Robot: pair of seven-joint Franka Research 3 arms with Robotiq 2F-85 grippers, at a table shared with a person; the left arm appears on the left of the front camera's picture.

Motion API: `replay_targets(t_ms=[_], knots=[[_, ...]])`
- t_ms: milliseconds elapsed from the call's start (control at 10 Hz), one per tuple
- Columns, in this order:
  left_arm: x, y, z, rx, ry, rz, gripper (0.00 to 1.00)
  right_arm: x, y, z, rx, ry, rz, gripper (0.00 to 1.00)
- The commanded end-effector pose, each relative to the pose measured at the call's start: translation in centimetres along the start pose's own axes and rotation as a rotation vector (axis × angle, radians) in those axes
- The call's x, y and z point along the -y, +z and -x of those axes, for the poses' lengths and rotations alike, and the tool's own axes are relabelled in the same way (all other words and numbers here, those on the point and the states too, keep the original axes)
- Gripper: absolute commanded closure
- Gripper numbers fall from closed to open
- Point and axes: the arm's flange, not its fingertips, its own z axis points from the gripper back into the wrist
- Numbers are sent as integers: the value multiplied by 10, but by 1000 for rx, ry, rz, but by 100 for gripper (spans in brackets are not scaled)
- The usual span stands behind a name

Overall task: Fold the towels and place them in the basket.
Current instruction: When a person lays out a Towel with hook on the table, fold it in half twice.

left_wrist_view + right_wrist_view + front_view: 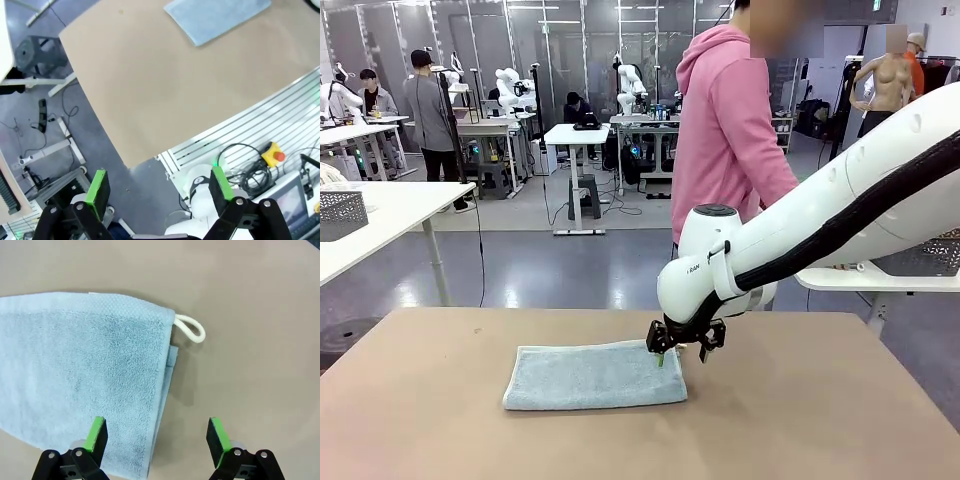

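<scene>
A light blue-grey towel point(85, 380) lies folded flat on the brown table point(820, 420), directly beneath the right gripper point(156, 432), whose jaws stand wide apart with nothing between them. In the right wrist view, the towel's short edge runs up between the two green pads: one pad sits over the cloth, the other over bare tabletop. A lower layer of the fold peeks out along that edge. Just ahead of the gripper, the towel's white loop point(191, 328) rests on the table at the cloth's corner.

From the front, the right gripper point(681, 352) hangs at the far right corner of the towel point(595, 375), with the rest of the cloth stretching away to its left. Whether the fingertips touch the cloth cannot be told.

Beyond the gripper, a person in a pink hoodie point(725, 130) stands at the far side of the table. Farther to the gripper's right, a wire-mesh basket point(925, 258) sits on a white side table, partly hidden behind the arm.

The left gripper point(159, 180) is likewise spread wide and empty, held high off the table's edge. Well ahead of it, the towel point(217, 17) lies on the tabletop, and a yellow emergency stop button point(272, 155) sits among cables off to its side.
</scene>
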Motion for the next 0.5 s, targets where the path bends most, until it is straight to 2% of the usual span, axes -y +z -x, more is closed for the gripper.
replay_targets(t_ms=[0, 100, 200, 300, 400], knots=[[1, -8, -8, -23, -9, 4, 0, -8, -3, -6, -14, -33, 23, 0], [1, -8, -8, -23, -9, 4, 0, -9, -5, -6, -21, -30, 24, 8], [1, -8, -8, -23, -9, 4, 0, -10, -9, -7, -36, -30, 27, 26], [1, -8, -8, -23, -9, 4, 0, -10, -15, -9, -52, -33, 26, 48], [1, -8, -8, -23, -9, 4, 0, -11, -20, -10, -65, -37, 27, 78]])
